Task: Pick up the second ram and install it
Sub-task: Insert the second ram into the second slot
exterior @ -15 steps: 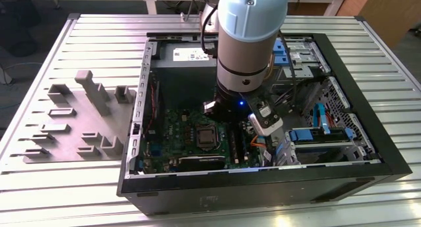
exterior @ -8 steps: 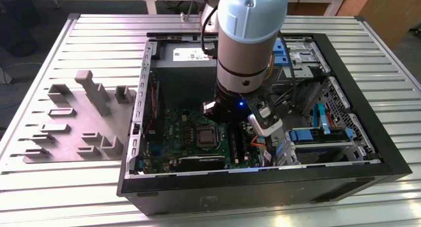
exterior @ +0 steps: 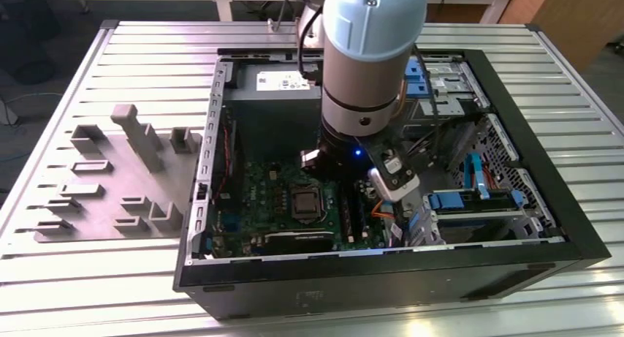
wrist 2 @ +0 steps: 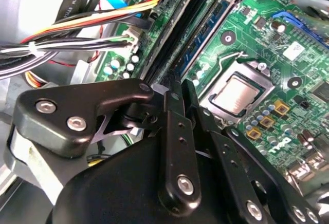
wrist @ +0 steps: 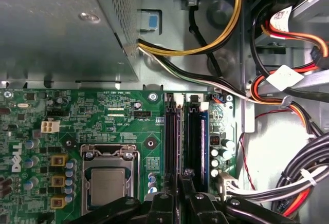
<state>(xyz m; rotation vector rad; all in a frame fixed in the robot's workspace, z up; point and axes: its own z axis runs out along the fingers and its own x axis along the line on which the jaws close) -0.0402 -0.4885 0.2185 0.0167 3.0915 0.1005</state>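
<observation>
This is looking like a robotics lab or test workshop set up for computer assembly. An open desktop computer case (exterior: 390, 271) is lying on its side on a ribbed metal table (exterior: 127, 278), with a pale blue and silver robot arm (exterior: 370, 52) reaching down into it. Beside the case, a grey holder (exterior: 117, 180) with slots and upright posts is sitting on the table. Inside the case, a green motherboard (wrist: 103, 116) is showing in both wrist views, with bundled cables (wrist: 205, 44) running past a metal power-supply box (wrist: 61, 34). Wooden furniture (exterior: 575, 15) is standing behind the table.
</observation>
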